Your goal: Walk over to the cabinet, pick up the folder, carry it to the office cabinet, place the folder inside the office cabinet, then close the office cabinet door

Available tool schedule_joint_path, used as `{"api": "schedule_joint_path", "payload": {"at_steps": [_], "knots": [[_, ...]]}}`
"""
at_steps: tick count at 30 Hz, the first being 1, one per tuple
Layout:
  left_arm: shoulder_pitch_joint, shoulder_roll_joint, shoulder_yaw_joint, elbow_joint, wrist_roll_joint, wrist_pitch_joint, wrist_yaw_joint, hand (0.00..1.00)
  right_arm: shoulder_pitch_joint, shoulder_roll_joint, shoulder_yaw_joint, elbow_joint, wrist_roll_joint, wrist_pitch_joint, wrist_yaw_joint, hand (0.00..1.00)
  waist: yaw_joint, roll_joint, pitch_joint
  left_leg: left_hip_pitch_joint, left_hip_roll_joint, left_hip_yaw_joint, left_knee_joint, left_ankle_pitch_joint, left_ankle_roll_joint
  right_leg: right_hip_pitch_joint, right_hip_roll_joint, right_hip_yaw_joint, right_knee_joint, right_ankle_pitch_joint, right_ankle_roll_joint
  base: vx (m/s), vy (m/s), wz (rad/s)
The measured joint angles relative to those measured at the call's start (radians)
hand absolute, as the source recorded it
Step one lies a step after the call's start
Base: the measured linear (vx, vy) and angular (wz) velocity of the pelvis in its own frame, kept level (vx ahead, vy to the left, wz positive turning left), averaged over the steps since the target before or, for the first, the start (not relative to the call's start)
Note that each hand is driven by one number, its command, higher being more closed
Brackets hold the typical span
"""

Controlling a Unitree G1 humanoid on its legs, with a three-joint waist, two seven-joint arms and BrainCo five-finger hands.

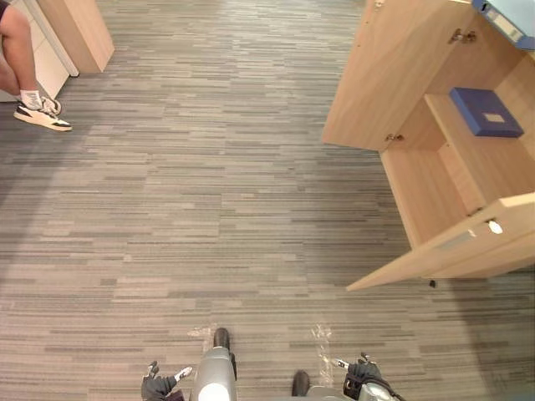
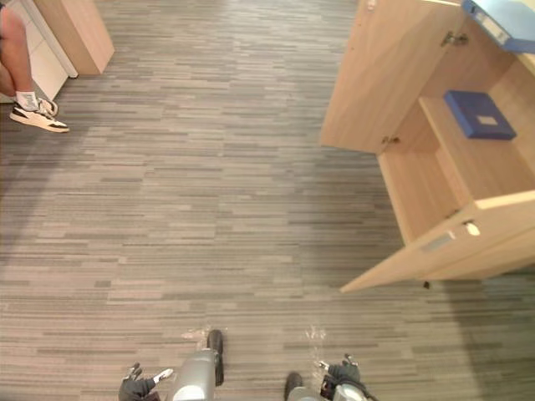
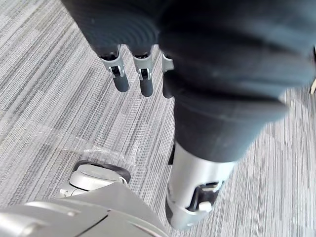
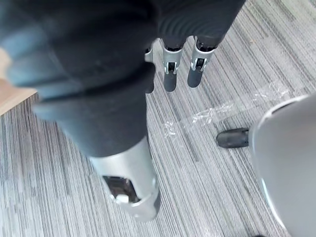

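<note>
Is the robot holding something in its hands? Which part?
Nothing is held. The left hand and the right hand hang open and empty. The blue folder lies on a shelf inside the cabinet.

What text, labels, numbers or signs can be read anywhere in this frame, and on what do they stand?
No text is readable.
Dark blue flat folder on the shelf of the open light wooden cabinet: its pale label is too small to read.
Light blue binder on top of the cabinet: its pale label is too small to read.
White round sticker on the near cabinet door: no print can be made out.
</note>
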Motion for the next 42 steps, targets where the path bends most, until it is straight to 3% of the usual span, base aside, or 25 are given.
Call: {"api": "schedule_joint_path", "payload": {"at_steps": [3, 5, 6, 8, 9, 10, 11, 12, 13, 15, 18, 21, 22, 23, 25, 29, 31, 32, 33, 34, 35, 36, 37, 39, 42], "knots": [[-0.006, 0.004, 0.001, -0.019, 0.001, 0.000, 0.002, 0.00, -0.005, 0.033, -0.010, -0.003, 0.000, -0.005, 0.001, 0.00, 0.032, -0.025, -0.009, 0.009, -0.044, 0.067, 0.059, -0.072, 0.044, -0.001, -0.063, -0.017, 0.040, 0.018, 0.011, 0.35, 0.327, -0.32], [-0.005, 0.001, 0.001, -0.019, 0.002, 0.000, 0.002, 0.00, -0.006, 0.049, -0.011, -0.001, 0.000, -0.006, 0.001, 0.00, 0.040, -0.027, -0.028, 0.039, -0.065, 0.111, 0.081, -0.105, 0.077, 0.010, -0.099, -0.020, 0.024, 0.063, 0.060, 0.34, 0.281, -0.49], [-0.008, 0.002, 0.000, -0.016, 0.002, -0.001, -0.001, 0.00, -0.002, 0.058, -0.023, 0.002, -0.001, -0.005, 0.004, 0.00, 0.041, -0.030, -0.046, 0.074, -0.104, 0.127, 0.053, -0.112, 0.086, 0.020, -0.137, -0.021, 0.020, 0.078, 0.080, 0.31, 0.243, -0.39], [-0.019, -0.009, -0.024, -0.004, 0.001, -0.005, -0.005, 0.00, 0.003, 0.044, -0.071, 0.004, -0.001, 0.001, 0.012, 0.00, 0.036, -0.008, -0.076, 0.170, -0.179, 0.133, -0.034, -0.124, 0.106, 0.003, -0.208, -0.011, 0.132, 0.081, 0.085, 0.30, 0.279, -0.35], [-0.020, -0.013, -0.030, -0.003, 0.000, -0.005, -0.007, 0.00, 0.003, 0.040, -0.076, 0.006, -0.001, 0.003, 0.013, 0.00, 0.035, -0.006, -0.078, 0.183, -0.187, 0.132, -0.048, -0.124, 0.106, -0.010, -0.217, -0.010, 0.167, 0.081, 0.085, 0.24, 0.297, -0.31], [-0.020, -0.024, -0.053, -0.002, -0.004, -0.008, -0.018, 0.00, 0.002, 0.021, -0.090, 0.007, 0.000, 0.010, 0.021, 0.00, 0.030, 0.020, -0.094, 0.244, -0.217, 0.119, -0.106, -0.119, 0.112, -0.091, -0.260, -0.012, 0.362, 0.078, 0.072, 0.22, 0.304, -0.10], [-0.023, -0.023, -0.079, 0.000, -0.009, -0.013, -0.027, 0.00, -0.001, 0.006, -0.088, 0.001, 0.000, 0.010, 0.023, 0.00, 0.013, 0.027, -0.098, 0.283, -0.242, 0.111, -0.132, -0.116, 0.120, -0.151, -0.307, -0.031, 0.534, 0.075, -0.003, 0.22, 0.286, 0.25], [-0.036, -0.015, -0.108, 0.008, -0.019, -0.017, -0.035, 0.00, -0.017, -0.001, -0.086, -0.001, 0.000, 0.010, 0.028, 0.00, -0.018, 0.014, -0.092, 0.329, -0.267, 0.094, -0.148, -0.122, 0.133, -0.224, -0.365, -0.079, 0.759, 0.064, -0.108, 0.17, 0.190, 0.49], [-0.043, -0.008, -0.120, 0.015, -0.023, -0.017, -0.039, 0.00, -0.024, -0.001, -0.085, -0.001, 0.000, 0.009, 0.029, 0.00, -0.026, 0.012, -0.089, 0.348, -0.269, 0.085, -0.156, -0.125, 0.139, -0.249, -0.372, -0.101, 0.836, 0.057, -0.113, 0.19, 0.117, 0.58], [-0.053, 0.005, -0.152, 0.027, -0.023, -0.016, -0.044, 0.00, -0.058, 0.003, -0.076, 0.002, 0.001, 0.009, 0.030, 0.00, -0.034, 0.017, -0.055, 0.430, -0.250, 0.068, -0.176, -0.125, 0.138, -0.293, -0.331, -0.220, 0.924, -0.013, -0.100, 0.27, 0.063, 0.27], [-0.059, 0.009, -0.181, 0.043, -0.022, -0.016, -0.045, 0.00, -0.098, 0.020, -0.066, 0.006, 0.003, 0.007, 0.027, 0.00, -0.040, 0.023, -0.030, 0.477, -0.215, 0.035, -0.175, -0.131, 0.127, -0.336, -0.220, -0.306, 0.781, -0.069, -0.080, 0.18, -0.071, 0.23], [-0.072, 0.001, -0.184, 0.058, -0.018, -0.017, -0.044, 0.00, -0.117, 0.040, -0.071, 0.009, 0.005, 0.007, 0.026, 0.00, -0.039, 0.013, -0.005, 0.542, -0.196, 0.020, -0.224, -0.157, 0.087, -0.386, -0.113, -0.341, 0.522, -0.035, -0.090, 0.17, -0.158, 0.34], [-0.071, 0.007, -0.184, 0.059, -0.014, -0.017, -0.045, 0.00, -0.112, 0.048, -0.072, 0.011, 0.005, 0.006, 0.026, 0.00, -0.040, -0.012, -0.005, 0.571, -0.213, 0.007, -0.254, -0.169, 0.072, -0.387, -0.079, -0.339, 0.388, 0.076, -0.100, 0.19, -0.219, 0.28], [-0.073, 0.016, -0.183, 0.059, -0.001, -0.017, -0.046, 0.00, -0.111, 0.052, -0.073, 0.012, 0.007, 0.006, 0.025, 0.00, -0.041, -0.031, -0.002, 0.590, -0.226, -0.003, -0.265, -0.173, 0.067, -0.390, -0.075, -0.329, 0.354, 0.141, -0.173, 0.21, -0.204, 0.06], [-0.083, -0.013, -0.160, 0.080, 0.037, -0.013, -0.049, 0.00, -0.125, 0.029, -0.080, 0.021, 0.009, 0.005, 0.026, 0.00, -0.041, 0.022, -0.006, 0.606, -0.173, -0.004, -0.273, -0.188, 0.061, -0.384, -0.010, -0.328, 0.337, 0.116, -0.168, 0.28, -0.252, -0.39], [-0.098, -0.029, -0.101, 0.108, 0.091, -0.003, -0.067, 0.00, -0.094, 0.037, -0.170, 0.027, 0.012, -0.007, 0.025, 0.00, -0.060, 0.024, -0.006, 0.617, -0.102, -0.003, -0.216, -0.204, 0.045, -0.340, 0.071, -0.347, 0.318, 0.035, -0.181, 0.23, -0.244, -0.19], [-0.096, -0.037, -0.067, 0.107, 0.096, 0.002, -0.067, 0.00, -0.061, 0.035, -0.214, 0.030, 0.013, -0.009, 0.020, 0.00, -0.060, 0.020, -0.008, 0.593, -0.073, 0.001, -0.107, -0.203, 0.046, -0.288, 0.092, -0.377, 0.274, 0.012, -0.165, 0.19, -0.228, 0.02], [-0.091, -0.041, -0.044, 0.106, 0.096, 0.002, -0.067, 0.00, -0.049, 0.034, -0.234, 0.029, 0.013, -0.009, 0.018, 0.00, -0.057, 0.029, -0.015, 0.561, -0.048, 0.000, -0.026, -0.201, 0.049, -0.256, 0.102, -0.412, 0.245, -0.019, -0.118, 0.31, -0.150, 0.02], [-0.073, -0.067, -0.020, 0.090, 0.094, 0.003, -0.065, 0.00, -0.027, 0.026, -0.243, 0.021, 0.022, -0.007, 0.015, 0.00, -0.063, 0.048, -0.029, 0.505, -0.006, -0.013, 0.112, -0.211, 0.031, -0.238, 0.086, -0.415, 0.313, -0.056, -0.172, 0.41, -0.087, -0.10], [-0.061, -0.071, 0.024, 0.059, 0.087, 0.005, -0.063, 0.00, 0.009, 0.022, -0.246, 0.012, 0.039, -0.004, 0.009, 0.00, -0.057, 0.061, -0.034, 0.419, 0.034, -0.020, 0.369, -0.202, 0.008, -0.187, 0.110, -0.415, 0.291, -0.053, -0.168, 0.36, -0.041, -0.12], [-0.059, -0.074, 0.032, 0.057, 0.086, 0.005, -0.063, 0.00, 0.013, 0.018, -0.243, 0.010, 0.039, -0.004, 0.009, 0.00, -0.058, 0.068, -0.037, 0.394, 0.050, -0.023, 0.419, -0.185, -0.004, -0.178, 0.123, -0.414, 0.279, -0.053, -0.169, 0.24, -0.027, -0.29], [-0.043, -0.082, 0.051, 0.050, 0.078, 0.005, -0.061, 0.00, 0.012, 0.013, -0.237, 0.010, 0.041, -0.003, 0.006, 0.00, -0.055, 0.082, -0.045, 0.304, 0.101, -0.027, 0.612, -0.165, -0.029, -0.148, 0.159, -0.400, 0.245, -0.055, -0.171, 0.30, -0.090, -0.38], [-0.036, -0.091, 0.061, 0.027, 0.072, 0.005, -0.059, 0.00, 0.012, 0.011, -0.228, 0.010, 0.041, -0.001, 0.005, 0.00, -0.053, 0.084, -0.045, 0.234, 0.128, -0.016, 0.738, -0.169, -0.024, -0.118, 0.182, -0.378, 0.215, -0.055, -0.171, 0.37, -0.106, -0.45], [-0.035, -0.100, 0.062, -0.008, 0.055, 0.002, -0.054, 0.00, 0.011, 0.015, -0.226, 0.011, 0.042, 0.007, 0.001, 0.00, -0.037, 0.067, -0.037, 0.160, 0.131, 0.008, 0.784, -0.185, -0.012, -0.072, 0.188, -0.337, 0.183, -0.055, -0.170, 0.30, -0.059, -0.60], [-0.037, -0.104, 0.055, -0.027, 0.051, -0.007, -0.046, 0.00, 0.000, 0.012, -0.227, 0.026, 0.042, 0.012, -0.005, 0.00, -0.017, 0.061, -0.033, 0.099, 0.111, 0.004, 0.617, -0.217, -0.004, -0.004, 0.185, -0.280, 0.137, -0.041, -0.164, 0.24, 0.005, -0.64]]}}
